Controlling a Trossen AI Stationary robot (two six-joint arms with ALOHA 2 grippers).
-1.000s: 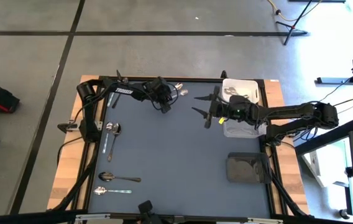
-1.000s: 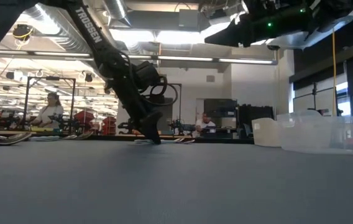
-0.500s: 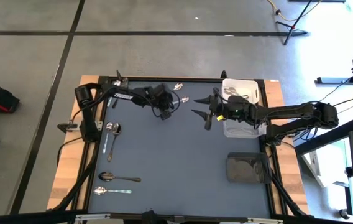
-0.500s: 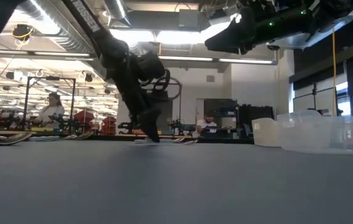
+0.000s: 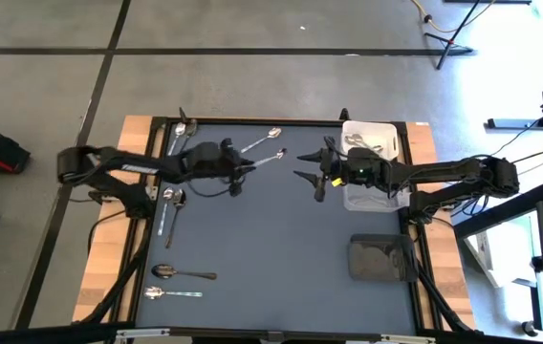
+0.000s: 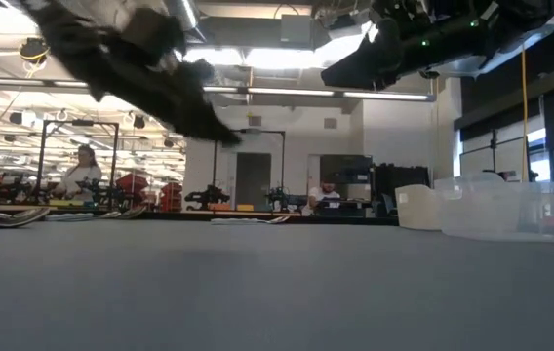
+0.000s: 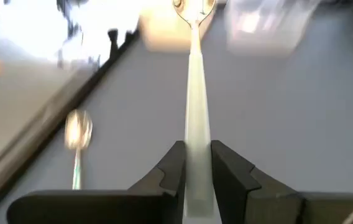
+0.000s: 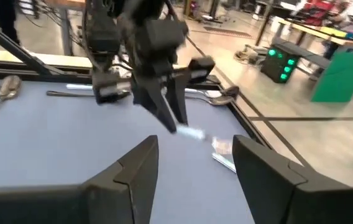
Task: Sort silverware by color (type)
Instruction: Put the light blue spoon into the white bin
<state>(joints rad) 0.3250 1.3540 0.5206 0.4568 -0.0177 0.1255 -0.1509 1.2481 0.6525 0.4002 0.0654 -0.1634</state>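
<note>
While the left gripper (image 5: 234, 167) hangs over the far left part of the mat, its fingers are clamped on a silver utensil (image 5: 270, 156).

From the left wrist view the slim handle (image 7: 196, 118) runs straight out between the two dark fingers (image 7: 171, 169), and from above its far end points toward the white bin (image 5: 386, 134) at the far right. Another silver piece (image 5: 260, 139) lies on the mat just beyond it. More silverware lies along the left edge: three pairs of spoons (image 5: 178, 274). The right gripper (image 5: 312, 175) hovers mid-table beside the clear bin (image 5: 367, 197), fingers spread wide with nothing between them (image 8: 136, 165). A dark bin (image 5: 382, 258) sits at the near right.
</note>
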